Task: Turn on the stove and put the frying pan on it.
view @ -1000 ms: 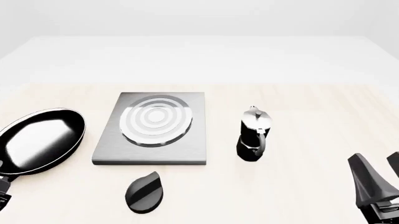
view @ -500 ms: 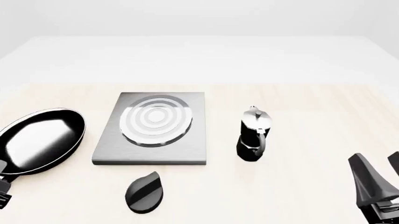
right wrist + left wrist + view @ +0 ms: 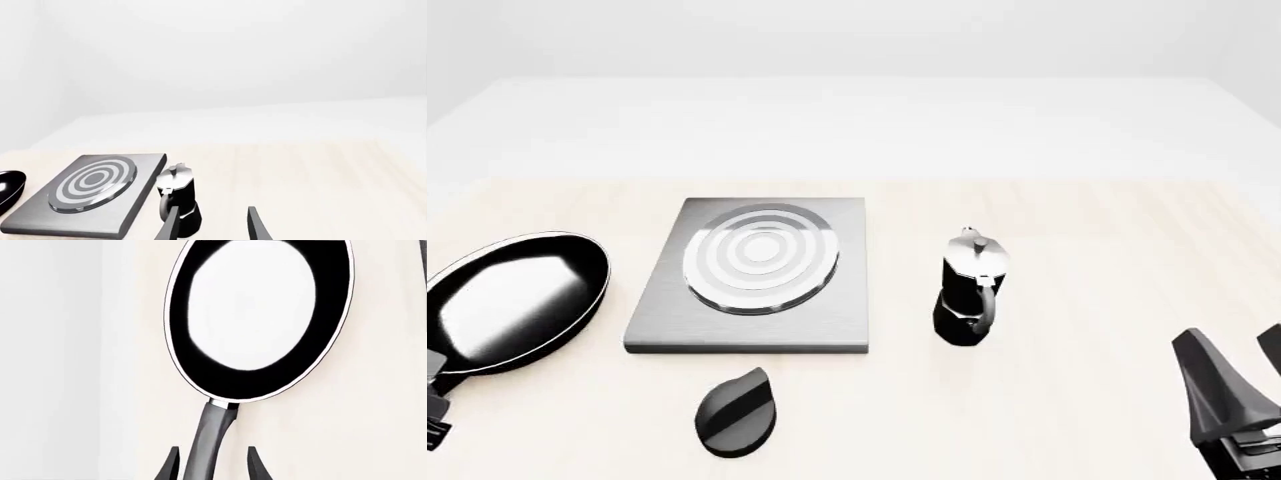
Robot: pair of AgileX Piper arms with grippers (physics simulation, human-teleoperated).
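Observation:
The frying pan [image 3: 514, 300] lies flat on the table's left side, black with a glossy inside, and it fills the left wrist view [image 3: 257, 315]. Its dark handle [image 3: 212, 437] runs back between the fingers of my left gripper [image 3: 212, 467], which stands open with a gap on each side of the handle. The stove [image 3: 747, 330] is a grey slab with a ringed burner [image 3: 761, 257], to the right of the pan. Its black oval knob [image 3: 737, 410] lies in front of the slab. My right gripper [image 3: 1238, 365] hovers open at the front right, holding nothing.
A black-and-silver moka pot [image 3: 972, 290] stands upright to the right of the stove, between it and my right gripper; it also shows in the right wrist view [image 3: 177, 197]. The pale table ends at a far edge behind the stove.
At the front view's left edge, the left gripper's visible part has shifted slightly near the pan handle. The pan, stove, knob, moka pot and right arm have not moved.

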